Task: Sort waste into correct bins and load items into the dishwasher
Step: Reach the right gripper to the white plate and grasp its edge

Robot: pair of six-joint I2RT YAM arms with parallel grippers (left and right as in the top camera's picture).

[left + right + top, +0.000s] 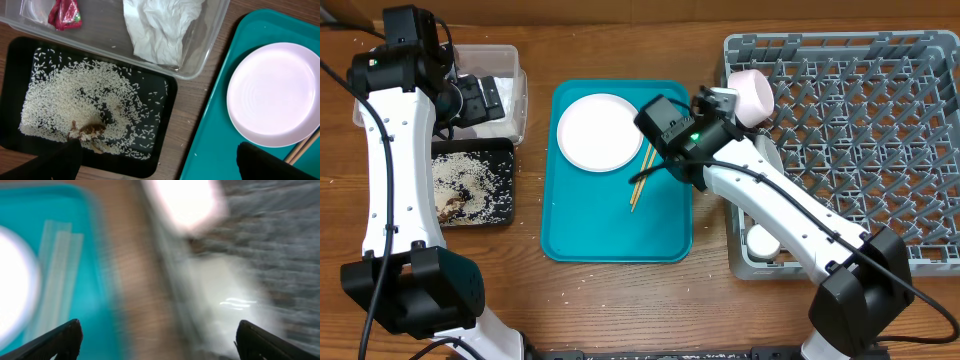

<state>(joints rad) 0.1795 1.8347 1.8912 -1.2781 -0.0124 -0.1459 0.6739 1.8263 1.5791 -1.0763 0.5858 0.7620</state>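
Rice (75, 100) in black tray (167, 92), napkin (160, 30) + wrapper (65, 12) in clear tub (100, 45); L end effector (159, 150), R end effector (159, 327) both wide.

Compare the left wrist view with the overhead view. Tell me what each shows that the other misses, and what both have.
Only the left wrist view: the crumpled red wrapper lying in the clear tub; overhead, the left arm hides it.

Only the overhead view: the grey dish rack, the pink bowl by its far left corner, a small white cup in its near left corner, and both arms.

Both: the clear tub, the black tray with rice, the teal tray, the white plate and the chopsticks.
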